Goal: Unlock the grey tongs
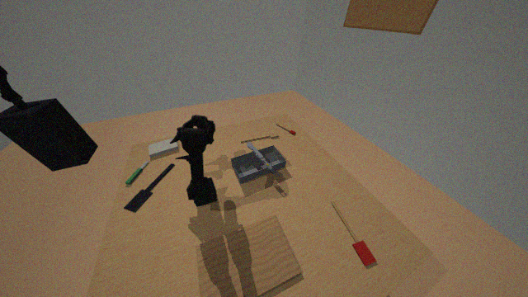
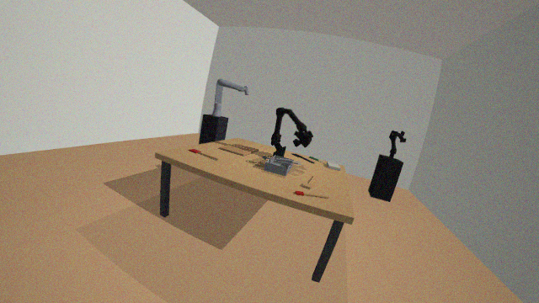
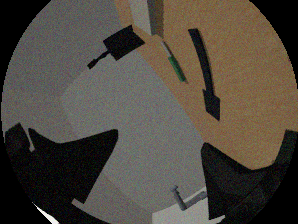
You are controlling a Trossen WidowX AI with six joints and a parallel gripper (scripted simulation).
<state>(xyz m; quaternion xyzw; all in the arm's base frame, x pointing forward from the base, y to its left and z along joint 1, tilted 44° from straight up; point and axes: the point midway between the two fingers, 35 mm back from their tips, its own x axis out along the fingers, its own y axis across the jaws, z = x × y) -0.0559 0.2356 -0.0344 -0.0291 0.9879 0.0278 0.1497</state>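
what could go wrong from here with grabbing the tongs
1. The open gripper hangs high and well to the side of the tongs, so a poorly aimed descent may miss them.
2. The tongs lie across the tin; the fingers could strike its rim.
3. The wooden board lies in the arm's shadow, risking off-edge placement.

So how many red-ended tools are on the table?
2: a small red-tipped one beyond the roasting tin, and a red-headed one right of the wooden board.

One roasting tin (image 1: 257, 165); one grey tongs (image 1: 260, 157); one wooden board (image 1: 272, 256); two red-ended tools (image 1: 364, 252) (image 1: 292, 132).
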